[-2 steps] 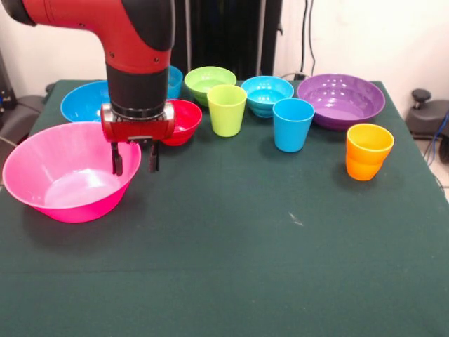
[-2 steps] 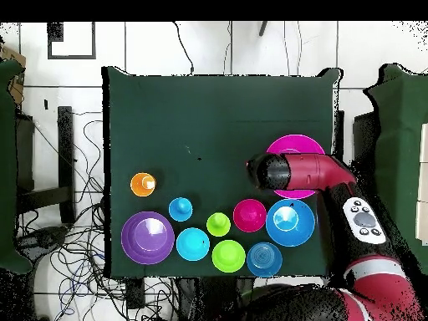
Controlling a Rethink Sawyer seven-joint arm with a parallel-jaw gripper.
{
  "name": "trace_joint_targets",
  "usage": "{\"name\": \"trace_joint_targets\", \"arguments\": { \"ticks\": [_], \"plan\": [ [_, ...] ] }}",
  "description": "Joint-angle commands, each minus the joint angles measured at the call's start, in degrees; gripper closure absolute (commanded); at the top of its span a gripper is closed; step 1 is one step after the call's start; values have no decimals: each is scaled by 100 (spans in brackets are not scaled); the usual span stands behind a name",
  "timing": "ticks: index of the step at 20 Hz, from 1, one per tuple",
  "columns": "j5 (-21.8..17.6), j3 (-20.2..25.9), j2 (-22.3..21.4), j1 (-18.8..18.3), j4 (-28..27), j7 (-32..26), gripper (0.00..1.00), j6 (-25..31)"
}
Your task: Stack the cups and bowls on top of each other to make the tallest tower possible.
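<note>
1. The gripper (image 1: 133, 160) is seen with fingers fully apart, holding nothing, at the right rim of the huge pink bowl (image 1: 49, 184).
2. From the gripper, the small red bowl (image 1: 184, 119) is found at 1 o'clock, the lime green cup (image 1: 226, 109) at 2.

Arm (image 1: 133, 42) — glossy red shell with black sections; a thick black cylindrical wrist segment is seen below the red elbow housing. A thin silver ring is noted where the black segment meets a red wrist block. Gripper (image 1: 133, 160): two short dark fingers (image 1: 117, 160), mounted under the red block on a black plate. From overhead, a pale grey button panel (image 2: 362, 219) — dark round controls — is seen on a black section of the arm.
</note>
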Motion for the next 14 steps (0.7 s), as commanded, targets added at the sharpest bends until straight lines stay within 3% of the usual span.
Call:
{"name": "trace_joint_targets", "arguments": {
  "ticks": [1,14],
  "plan": [
    [-528,-143,448,282,-533,188,0,-317],
    [-384,-331,533,365,-610,36,0,-93]
  ]
}}
